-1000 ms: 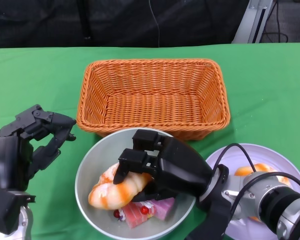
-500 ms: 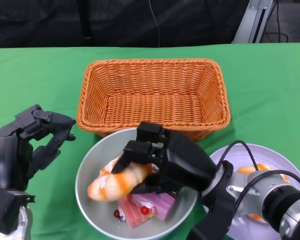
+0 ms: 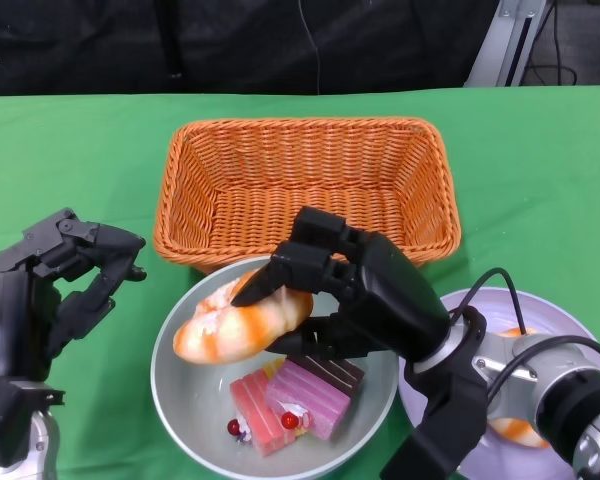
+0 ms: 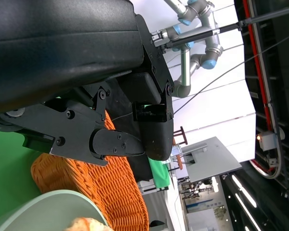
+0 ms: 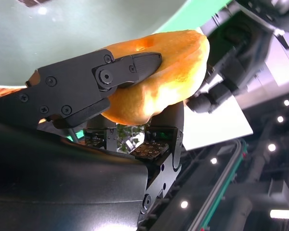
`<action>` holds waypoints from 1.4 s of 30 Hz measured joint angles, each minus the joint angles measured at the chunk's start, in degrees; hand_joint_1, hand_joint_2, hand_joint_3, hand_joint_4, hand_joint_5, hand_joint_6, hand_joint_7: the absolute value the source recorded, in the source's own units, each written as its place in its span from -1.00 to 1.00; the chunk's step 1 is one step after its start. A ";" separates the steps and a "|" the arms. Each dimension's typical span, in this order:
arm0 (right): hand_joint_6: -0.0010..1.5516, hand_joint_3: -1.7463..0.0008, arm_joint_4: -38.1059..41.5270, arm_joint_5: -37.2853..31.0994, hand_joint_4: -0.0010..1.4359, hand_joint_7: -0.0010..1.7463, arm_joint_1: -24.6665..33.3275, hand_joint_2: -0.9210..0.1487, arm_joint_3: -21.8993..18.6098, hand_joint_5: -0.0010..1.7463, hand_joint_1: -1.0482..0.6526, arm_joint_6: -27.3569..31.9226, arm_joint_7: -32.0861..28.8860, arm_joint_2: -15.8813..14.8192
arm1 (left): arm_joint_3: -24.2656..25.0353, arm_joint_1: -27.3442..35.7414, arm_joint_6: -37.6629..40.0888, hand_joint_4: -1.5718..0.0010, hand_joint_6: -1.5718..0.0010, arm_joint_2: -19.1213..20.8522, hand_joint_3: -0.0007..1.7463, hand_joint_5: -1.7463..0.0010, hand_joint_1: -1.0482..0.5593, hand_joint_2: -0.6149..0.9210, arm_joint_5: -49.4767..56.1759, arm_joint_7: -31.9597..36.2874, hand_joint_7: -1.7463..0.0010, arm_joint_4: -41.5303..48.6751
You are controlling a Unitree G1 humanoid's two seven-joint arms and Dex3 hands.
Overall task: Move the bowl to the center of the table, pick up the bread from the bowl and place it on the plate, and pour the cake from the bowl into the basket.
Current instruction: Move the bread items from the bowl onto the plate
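My right hand [image 3: 365, 295] grips the long orange-glazed bread [image 3: 242, 323] and holds it lifted above the grey bowl [image 3: 185, 385]; the right wrist view shows the bread [image 5: 159, 77] pinched between its fingers [image 5: 91, 82]. Two pink cake pieces [image 3: 290, 395] lie in the bowl under the bread. The orange wicker basket [image 3: 305, 190] stands just behind the bowl. A light purple plate [image 3: 570, 325] lies at the lower right, with another orange bread piece [image 3: 510, 430] on it, partly hidden by my arm. My left hand [image 3: 50, 285] hovers left of the bowl, fingers closed, holding nothing.
Green cloth [image 3: 70, 160] covers the table around the basket. The bowl's rim nearly touches the basket's front wall. A dark backdrop runs behind the table's far edge.
My right hand has raised the bread out of the bowl and up toward the basket side, uncovering the cake pieces. The left hand has barely moved.
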 measured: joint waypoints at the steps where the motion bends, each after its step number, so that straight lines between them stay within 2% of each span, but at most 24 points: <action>1: 0.06 0.32 -0.64 0.26 0.13 0.24 0.48 -0.74 -0.46 0.80 0.13 -0.32 0.28 -0.11 | 0.00 0.02 0.10 -0.12 -0.26 0.05 -0.66 -0.38 0.06 1.00 -0.01 0.00 0.07 -0.18; 2: 0.05 0.15 -1.35 0.45 0.10 0.29 0.88 -0.59 -0.85 0.88 0.14 -0.41 0.64 -0.24 | 0.00 0.03 0.13 -0.13 -0.27 0.12 -0.66 -0.38 0.06 1.00 -0.01 0.00 0.07 -0.32; 4: 0.04 -0.04 -3.37 0.99 0.08 0.33 1.69 -0.42 -1.83 0.93 0.15 -0.70 1.62 -0.73 | 0.01 0.04 0.12 -0.13 -0.27 0.33 -0.65 -0.37 0.06 1.00 0.02 0.00 0.06 -0.34; 8: 0.03 -0.12 -6.03 2.48 0.05 0.34 2.67 -0.31 -3.87 0.98 0.16 -1.26 4.12 -1.55 | 0.03 0.03 0.10 -0.14 -0.27 0.78 -0.65 -0.37 0.05 1.00 0.06 0.00 0.06 -0.31; 11: 0.02 -0.30 -8.33 4.37 0.08 0.41 4.01 -0.11 -5.69 0.97 0.17 -1.59 6.95 -2.35 | 0.05 0.04 0.09 -0.14 -0.26 0.89 -0.65 -0.37 0.06 1.00 -0.02 -0.05 0.06 -0.29; 14: 0.02 -0.42 -10.74 5.89 0.09 0.47 5.93 -0.02 -7.90 1.00 0.17 -1.67 8.96 -3.27 | 0.14 0.05 0.08 -0.14 -0.26 1.03 -0.66 -0.38 0.05 1.00 -0.02 -0.07 0.05 -0.29; 21: 0.06 -0.45 -14.35 10.05 0.13 0.48 9.84 -0.03 -12.84 0.98 0.16 -2.19 13.75 -4.82 | 0.71 0.30 1.28 -0.13 -0.26 1.07 -0.67 -0.37 0.07 1.00 -2.54 -2.26 0.07 -0.74; 22: 0.05 -0.50 -14.70 10.56 0.14 0.53 10.12 -0.06 -13.49 0.97 0.14 -2.31 14.49 -4.86 | 0.73 0.30 1.34 -0.15 -0.27 1.06 -0.67 -0.36 0.07 1.00 -2.55 -2.65 0.08 -0.81; 24: 0.07 -0.46 -16.06 12.38 0.19 0.48 11.36 -0.07 -15.12 0.86 0.13 -3.00 16.00 -5.42 | 0.84 0.32 1.35 -0.16 -0.28 1.06 -0.66 -0.35 0.08 1.00 -2.56 -3.24 0.10 -0.86; 29: 0.07 -0.41 -17.35 15.31 0.20 0.46 12.99 -0.05 -18.59 0.81 0.13 -5.12 19.68 -7.10 | 1.45 0.36 1.42 -0.16 -0.29 1.24 -0.65 -0.34 0.09 1.00 -3.11 -4.05 0.11 -0.86; 31: 0.07 -0.38 -18.20 15.53 0.20 0.48 13.77 -0.06 -19.91 0.84 0.13 -5.93 20.17 -7.53 | 1.50 0.37 1.61 -0.16 -0.30 1.25 -0.66 -0.33 0.09 1.00 -3.31 -4.15 0.11 -0.86; 38: 0.06 -0.45 -19.67 16.70 0.16 0.51 15.95 0.02 -24.73 0.93 0.12 -6.91 21.77 -7.82 | 1.76 0.40 2.56 -0.15 -0.30 1.24 -0.67 -0.32 0.09 1.00 -4.70 -6.14 0.11 -0.86; 41: 0.06 -0.45 -19.99 16.70 0.15 0.51 16.32 0.02 -25.58 0.93 0.12 -6.91 22.48 -7.80 | 1.96 0.40 2.74 -0.15 -0.30 1.24 -0.67 -0.32 0.09 1.00 -4.85 -6.36 0.11 -0.86; 42: 0.07 -0.38 -20.10 16.22 0.15 0.47 16.50 -0.06 -26.10 0.92 0.14 -7.00 22.42 -7.88 | 1.95 0.40 2.80 -0.16 -0.30 1.21 -0.67 -0.32 0.09 1.00 -4.84 -6.41 0.11 -0.90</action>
